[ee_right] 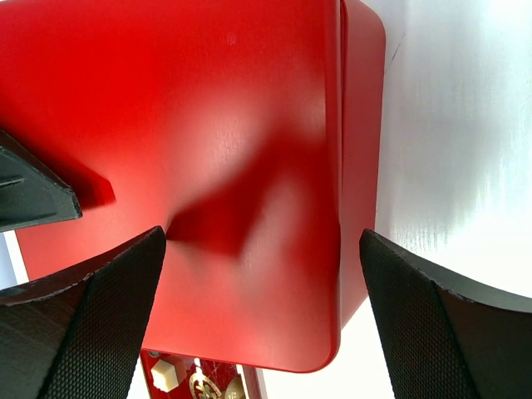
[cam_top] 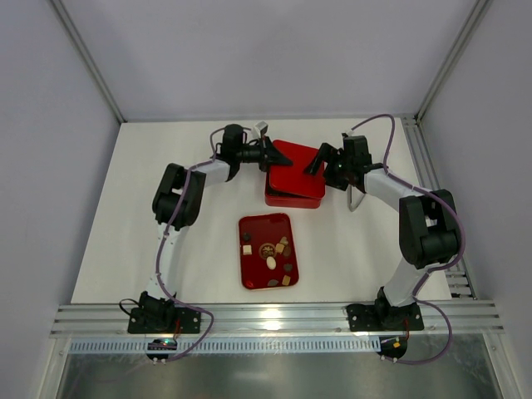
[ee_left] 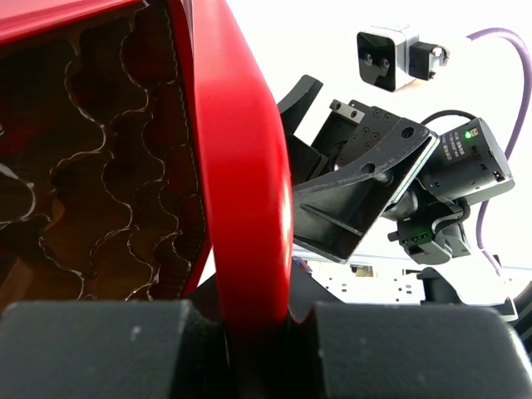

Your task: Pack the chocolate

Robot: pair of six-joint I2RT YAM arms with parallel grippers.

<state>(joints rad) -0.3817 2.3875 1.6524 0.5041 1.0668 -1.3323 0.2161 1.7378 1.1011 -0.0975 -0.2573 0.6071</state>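
both arms meet at the red box, chocolate waits on the tray

the left arm bends at the elbow and reaches right, its left gripper (cam_top: 270, 156) pinched narrow on the edge of the red lid (cam_top: 297, 161) over the red box (cam_top: 291, 198), whose brown wavy compartments (ee_left: 108, 174) show beside it. the right arm folds in from the right, its right gripper (cam_top: 319, 159) spread wide above the lid, holding nothing. the chocolate pieces (cam_top: 272, 254) lie loose on the flat red tray (cam_top: 249, 224), near the box on the table (cam_top: 125, 216).
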